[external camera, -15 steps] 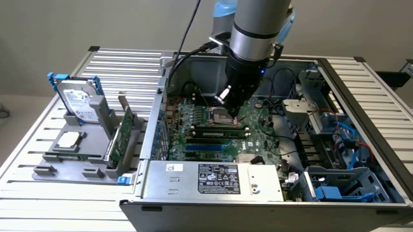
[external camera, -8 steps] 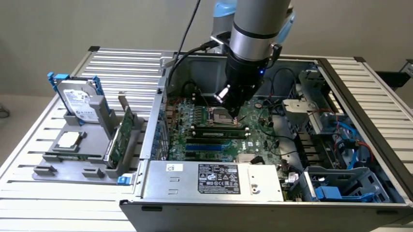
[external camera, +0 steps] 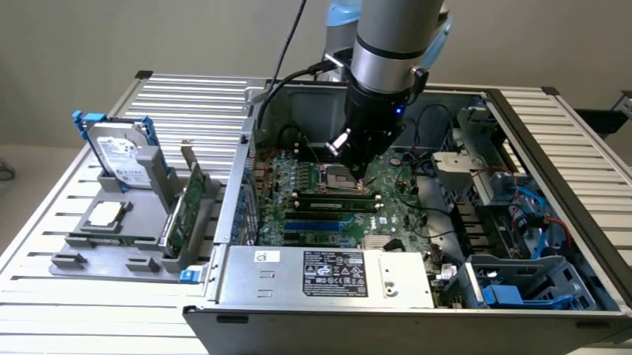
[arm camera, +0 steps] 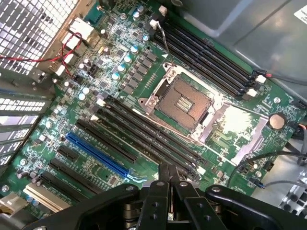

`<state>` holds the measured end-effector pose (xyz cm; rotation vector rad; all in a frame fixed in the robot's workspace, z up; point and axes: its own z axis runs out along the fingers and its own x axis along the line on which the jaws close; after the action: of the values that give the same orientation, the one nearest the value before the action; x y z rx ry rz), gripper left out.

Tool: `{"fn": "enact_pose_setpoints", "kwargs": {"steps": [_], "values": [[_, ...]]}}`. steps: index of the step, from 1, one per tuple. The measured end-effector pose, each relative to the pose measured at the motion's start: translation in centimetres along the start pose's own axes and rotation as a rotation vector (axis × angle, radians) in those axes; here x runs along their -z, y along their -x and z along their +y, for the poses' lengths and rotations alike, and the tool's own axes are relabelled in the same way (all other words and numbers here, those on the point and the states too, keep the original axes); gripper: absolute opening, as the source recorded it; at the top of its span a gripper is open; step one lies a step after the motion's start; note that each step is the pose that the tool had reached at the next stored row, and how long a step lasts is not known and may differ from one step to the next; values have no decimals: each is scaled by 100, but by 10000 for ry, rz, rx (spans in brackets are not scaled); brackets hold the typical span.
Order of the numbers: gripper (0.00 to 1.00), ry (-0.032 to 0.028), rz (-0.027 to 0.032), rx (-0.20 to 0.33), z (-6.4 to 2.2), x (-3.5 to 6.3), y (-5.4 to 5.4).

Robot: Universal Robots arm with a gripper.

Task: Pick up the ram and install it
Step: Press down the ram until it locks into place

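The ram (external camera: 336, 197) is a thin green stick with dark chips. It stands on edge in a memory slot of the motherboard (external camera: 395, 214), just in front of the empty CPU socket (external camera: 339, 176). My gripper (external camera: 362, 179) hangs inside the open computer case, right above the ram's end toward the exterior view's right. In the wrist view its two fingers (arm camera: 163, 179) are pressed together, so the gripper (arm camera: 168, 168) is shut with nothing seen between them. They sit over the black memory slots (arm camera: 144, 139) beside the CPU socket (arm camera: 182, 103).
A grey fixture (external camera: 89, 255) at the exterior view's left holds a silver hard drive with blue rails (external camera: 120, 155) and a wider green expansion card (external camera: 191, 203). The power supply (external camera: 326, 274), case walls (external camera: 232, 200), drive cage (external camera: 523, 285) and cables (external camera: 543, 214) crowd around the motherboard.
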<state>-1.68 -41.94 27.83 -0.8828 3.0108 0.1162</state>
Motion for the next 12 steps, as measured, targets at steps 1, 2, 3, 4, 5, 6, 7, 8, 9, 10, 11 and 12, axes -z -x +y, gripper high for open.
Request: {"fn": "enact_pose_setpoints", "kwargs": {"steps": [1,2,3,4,5,6,7,8,9,10,11,12], "values": [[11,-2,-7,-96,0,0,0],[11,-5,-15,-204,1,0,-1],[11,-7,-22,-306,1,0,-1],[11,-10,-29,-411,1,0,-2],[11,-12,-37,-523,1,0,-2],[11,-14,-45,-632,2,0,-2],[11,-18,-52,-740,2,0,-3],[11,-19,-60,-851,2,0,-3],[11,-22,-68,-964,2,0,-3],[11,-25,-77,-1079,2,0,-4],[11,-28,-85,-1204,2,0,-4],[11,-31,-94,-1323,2,0,-4]]}}
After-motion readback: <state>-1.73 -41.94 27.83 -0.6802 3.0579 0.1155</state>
